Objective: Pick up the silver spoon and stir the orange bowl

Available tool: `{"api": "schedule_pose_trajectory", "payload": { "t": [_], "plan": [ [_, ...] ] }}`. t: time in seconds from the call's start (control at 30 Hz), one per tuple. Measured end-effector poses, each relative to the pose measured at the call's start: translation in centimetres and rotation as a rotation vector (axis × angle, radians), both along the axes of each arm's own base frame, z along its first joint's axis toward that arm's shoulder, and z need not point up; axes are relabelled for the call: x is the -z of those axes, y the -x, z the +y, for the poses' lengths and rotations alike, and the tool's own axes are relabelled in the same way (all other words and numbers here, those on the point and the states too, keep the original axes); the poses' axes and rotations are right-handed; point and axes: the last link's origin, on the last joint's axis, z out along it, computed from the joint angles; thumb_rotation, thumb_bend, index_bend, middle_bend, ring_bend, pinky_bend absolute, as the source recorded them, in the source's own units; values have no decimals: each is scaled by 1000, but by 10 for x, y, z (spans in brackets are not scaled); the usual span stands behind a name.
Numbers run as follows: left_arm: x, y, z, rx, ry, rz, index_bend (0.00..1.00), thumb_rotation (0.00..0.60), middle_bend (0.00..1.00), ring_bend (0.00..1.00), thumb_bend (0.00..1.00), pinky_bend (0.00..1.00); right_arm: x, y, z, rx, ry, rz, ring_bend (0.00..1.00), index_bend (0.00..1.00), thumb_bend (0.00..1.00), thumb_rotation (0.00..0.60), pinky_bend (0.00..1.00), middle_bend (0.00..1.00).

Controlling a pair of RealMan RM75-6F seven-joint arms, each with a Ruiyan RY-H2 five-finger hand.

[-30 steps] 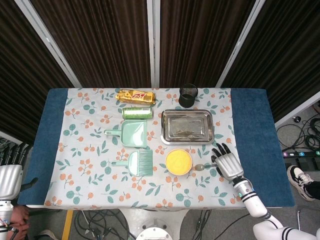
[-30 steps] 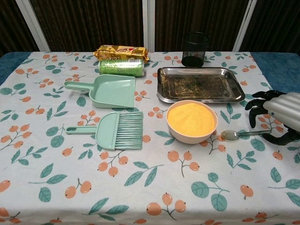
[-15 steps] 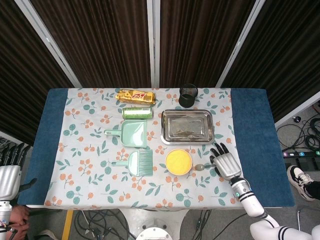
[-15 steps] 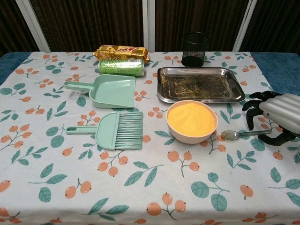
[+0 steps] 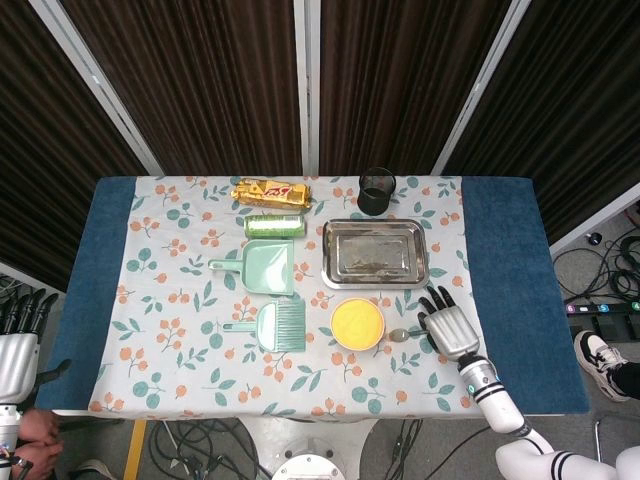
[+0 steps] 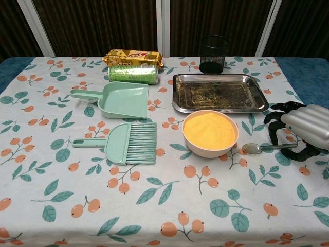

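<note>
The silver spoon [image 6: 261,148] lies flat on the tablecloth, its bowl end [image 5: 399,335] just right of the orange bowl [image 6: 210,133] [image 5: 357,323], which is filled with orange powder. My right hand [image 6: 302,128] [image 5: 448,326] hovers over the spoon's handle end with fingers apart and curled downward, the fingertips [image 6: 275,119] beyond the handle and the thumb on its near side. It grips nothing. My left hand [image 5: 17,342] is off the table's left front corner, fingers stretched out, empty.
A steel tray [image 6: 220,93] sits behind the bowl, with a black mesh cup [image 6: 214,53] further back. A green brush [image 6: 126,143], a green dustpan [image 6: 116,99], a green can [image 6: 133,73] and a gold snack packet [image 6: 132,56] fill the left half.
My right hand has crept a little leftward and nearer over the spoon's handle. The spoon and the bowl have not moved; my left hand has shifted slightly left and nearer.
</note>
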Motion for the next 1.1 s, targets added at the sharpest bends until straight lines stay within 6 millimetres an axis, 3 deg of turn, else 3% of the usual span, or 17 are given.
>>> {"api": "schedule_pose_trajectory", "payload": {
  "t": [0.33, 0.53, 0.8, 1.1],
  "plan": [
    [-1, 0, -1, 5, -4, -6, 147, 600, 159, 91, 0, 81, -8, -3, -1, -26, 14, 9, 11, 578, 399, 600, 59, 212],
    [-3, -1, -2, 11, -9, -4, 147, 600, 159, 91, 0, 81, -31, -14, -6, -107, 46, 46, 30, 592, 399, 600, 59, 228],
    [-3, -5, -2, 29, -9, -4, 147, 600, 159, 91, 0, 81, -67, -53, -25, -296, 114, 127, 140, 617, 399, 600, 114, 289],
    [-6, -8, -5, 33, -17, -2, 147, 600, 159, 91, 0, 81, -54, -95, -47, -492, 90, 284, 296, 633, 399, 600, 288, 392]
  ]
}}
